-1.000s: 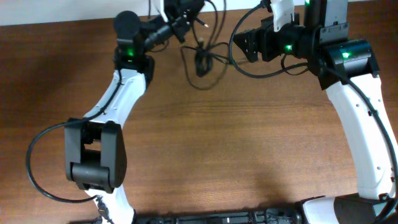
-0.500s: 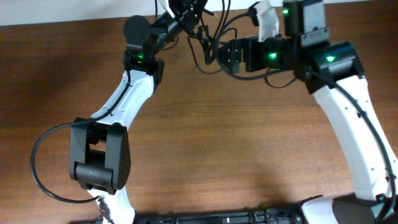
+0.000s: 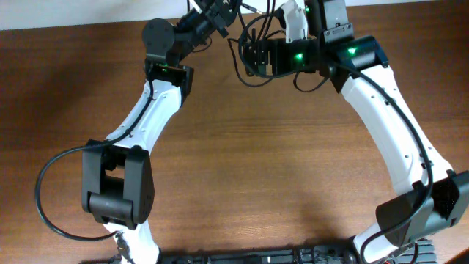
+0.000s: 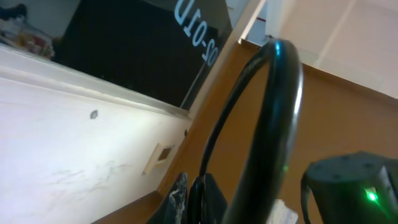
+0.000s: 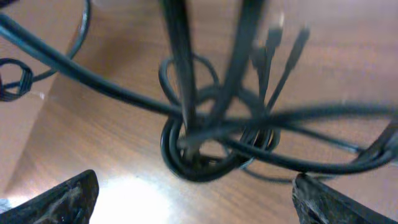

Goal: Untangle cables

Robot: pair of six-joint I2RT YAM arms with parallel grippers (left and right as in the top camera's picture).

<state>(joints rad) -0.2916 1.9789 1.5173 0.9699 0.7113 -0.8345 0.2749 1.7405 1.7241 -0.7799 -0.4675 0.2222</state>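
While the left arm (image 3: 150, 110) and the right arm (image 3: 381, 110) both reach to the far edge of the brown tabletop (image 3: 256, 169), the cables (image 5: 205, 146) sit between the 2 hands, a tight black knot of thin cords coiled in a ring in the air above the wood. Over the knot comes the right hand (image 3: 254, 57), and its wrist camera looks down on the tangle: the 2 fingers (image 5: 69, 198) are spread wide, one at each bottom corner of that view, released and gripping nothing, with the knot ahead of the gap. Several strands cross the ring from side to side, 2 blurred strands stand up toward the lens, and small plug ends (image 5: 273, 38) poke out beyond it. Up at the tabletop's far rim is the left hand (image 3: 222, 12), near the right hand, cords passing by it; whether it is clenched on one I cannot tell. Its wrist view gives a thick black cord (image 4: 273, 124) arching close to the lens, before a white wall (image 4: 74, 143) and a dark panel (image 4: 137, 50). Green lights (image 3: 297, 57) glow on the right arm.
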